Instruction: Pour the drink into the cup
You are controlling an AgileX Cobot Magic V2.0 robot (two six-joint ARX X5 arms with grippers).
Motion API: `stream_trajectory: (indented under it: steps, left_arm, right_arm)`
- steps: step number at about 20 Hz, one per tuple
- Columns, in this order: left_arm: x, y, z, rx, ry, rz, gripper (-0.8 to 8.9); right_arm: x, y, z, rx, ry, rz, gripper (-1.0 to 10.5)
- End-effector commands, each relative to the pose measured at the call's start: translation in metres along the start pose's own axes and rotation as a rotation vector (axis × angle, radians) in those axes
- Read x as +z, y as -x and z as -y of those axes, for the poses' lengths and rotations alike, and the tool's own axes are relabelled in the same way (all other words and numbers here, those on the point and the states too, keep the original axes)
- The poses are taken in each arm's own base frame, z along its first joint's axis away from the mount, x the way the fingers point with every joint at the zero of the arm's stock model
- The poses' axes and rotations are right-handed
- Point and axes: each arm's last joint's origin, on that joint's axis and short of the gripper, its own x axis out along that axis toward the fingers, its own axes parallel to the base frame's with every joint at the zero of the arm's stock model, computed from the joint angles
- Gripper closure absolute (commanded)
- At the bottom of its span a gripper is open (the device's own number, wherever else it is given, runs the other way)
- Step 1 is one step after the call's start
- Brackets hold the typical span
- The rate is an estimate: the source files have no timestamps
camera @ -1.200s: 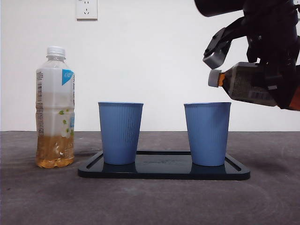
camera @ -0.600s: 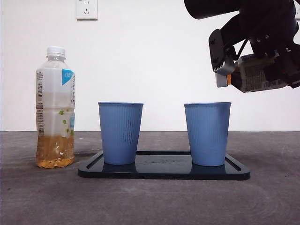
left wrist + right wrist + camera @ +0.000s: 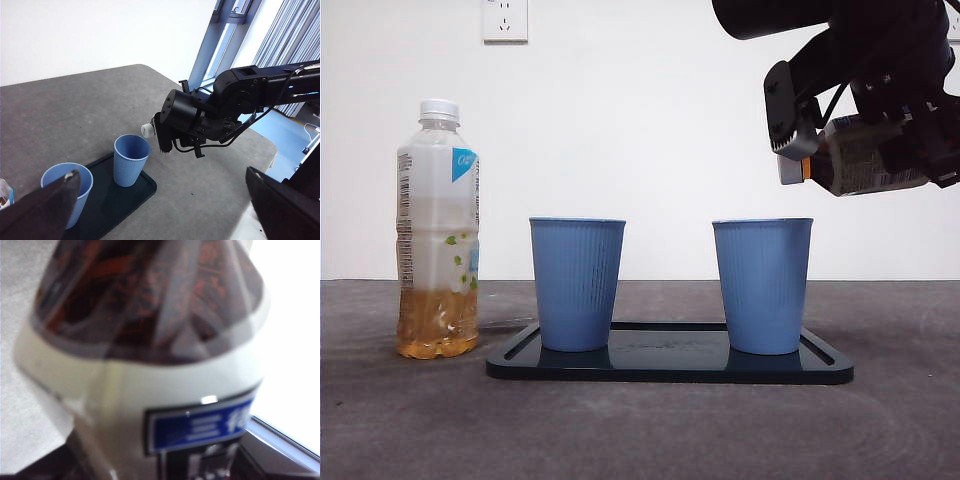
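On the dark tray (image 3: 820, 372) in the front view stand two blue cups, upright and apart. The left cup (image 3: 577, 283) sits toward the tray's left end, the right cup (image 3: 762, 285) toward its right end. Above and to the right of the right cup, the right gripper (image 3: 880, 120) holds the drink bottle (image 3: 865, 155) tipped onto its side, roughly level. The capped neck points left, and the cap lies over the right part of the cup's rim and well above it. No liquid is seen leaving the bottle. Left of the tray, on the grey table (image 3: 640, 430), a second bottle (image 3: 438, 230) stands upright with a white cap and a pale amber drink in its lower part. A wall socket (image 3: 505, 18) sits high on the white wall.

From the left wrist view, the left gripper (image 3: 165, 210) hangs high over the table's near side, its two black jaws spread wide with nothing between them. Below it the tray (image 3: 145, 186) carries both cups; the farther cup (image 3: 131, 159) has the other arm's black wrist just above and beyond it, with the bottle's white cap (image 3: 147, 130) poking out over the cup's far rim. The nearer cup (image 3: 67, 192) is partly hidden by a jaw.

Up close in the right wrist view, the drink bottle (image 3: 145, 365) fills the picture, blurred: dark brown liquid, a white label band and a blue patch with pale lettering. The jaws clamped on it are barely visible at the lower corners.
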Motion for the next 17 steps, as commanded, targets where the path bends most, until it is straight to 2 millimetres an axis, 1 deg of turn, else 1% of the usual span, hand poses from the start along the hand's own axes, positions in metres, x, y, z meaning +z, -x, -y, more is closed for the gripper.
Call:
stream_trajectory:
  steps: [1,5,7,12,14,17]
  left_arm:
    - [0.005,0.002,0.003,-0.006,-0.03,0.021,2.83]
    - [0.005,0.002,0.003,-0.006,-0.03,0.021,2.83]
    - [0.005,0.002,0.003,-0.006,-0.03,0.02,2.83]
    - [0.005,0.002,0.003,-0.006,-0.03,0.02,2.83]
    - [0.005,0.002,0.003,-0.005,-0.029,0.02,2.83]
    - [0.005,0.002,0.003,-0.006,-0.03,0.02,2.83]
  right_arm:
    - [0.004,0.005,0.007,-0.047,-0.015,0.001,7.5]
    - [0.004,0.005,0.007,-0.047,-0.018,0.002,7.5]
    - [0.005,0.005,0.008,-0.051,-0.056,0.01,7.5]
    - [0.008,0.006,0.01,-0.051,-0.291,0.04,7.5]
    - [0.005,0.007,0.011,0.0,-0.369,0.064,7.5]
    - [-0.003,0.012,0.017,0.121,-0.545,0.136,7.5]
